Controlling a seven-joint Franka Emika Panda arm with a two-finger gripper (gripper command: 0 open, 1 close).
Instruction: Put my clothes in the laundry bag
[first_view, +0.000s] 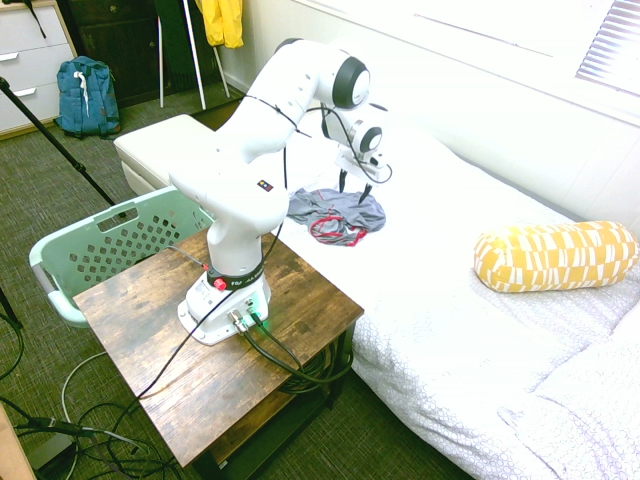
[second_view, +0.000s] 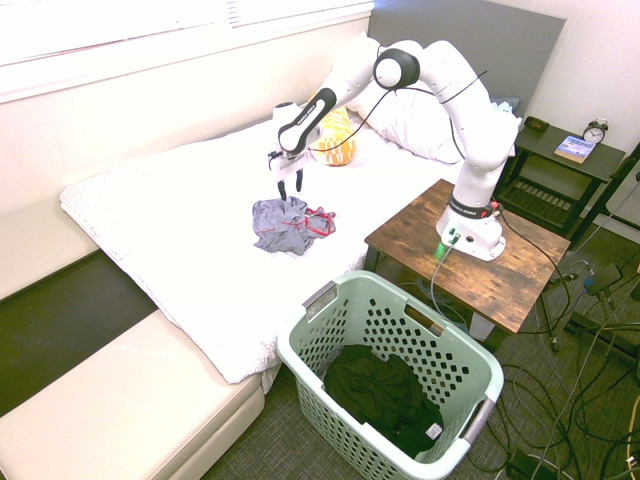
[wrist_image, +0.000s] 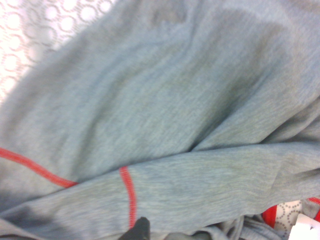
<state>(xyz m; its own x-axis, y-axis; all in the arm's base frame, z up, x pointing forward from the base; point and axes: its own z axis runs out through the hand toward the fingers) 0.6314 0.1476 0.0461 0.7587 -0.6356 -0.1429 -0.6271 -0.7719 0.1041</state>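
The clothes (first_view: 337, 211), a crumpled grey garment with red trim and red straps, lie on the white bed next to the wooden table. They also show in the second exterior view (second_view: 283, 223). My gripper (first_view: 355, 187) (second_view: 290, 188) points straight down over the garment's far part. It is open, and its fingertips are at or just above the fabric. Grey cloth with red seams (wrist_image: 165, 115) fills the wrist view. The mint-green laundry bag (second_view: 333, 297), a perforated basket, stands on the carpet beside the table and bed; it shows too in the first exterior view (first_view: 105, 243).
A dark garment (second_view: 385, 392) lies inside the basket. The wooden table (first_view: 250, 385) bears the arm's base. A yellow patterned pillow (first_view: 555, 255) lies further along the bed. A cream bench (second_view: 140, 400) stands at the bed's foot. A blue backpack (first_view: 85, 95) sits by the dresser.
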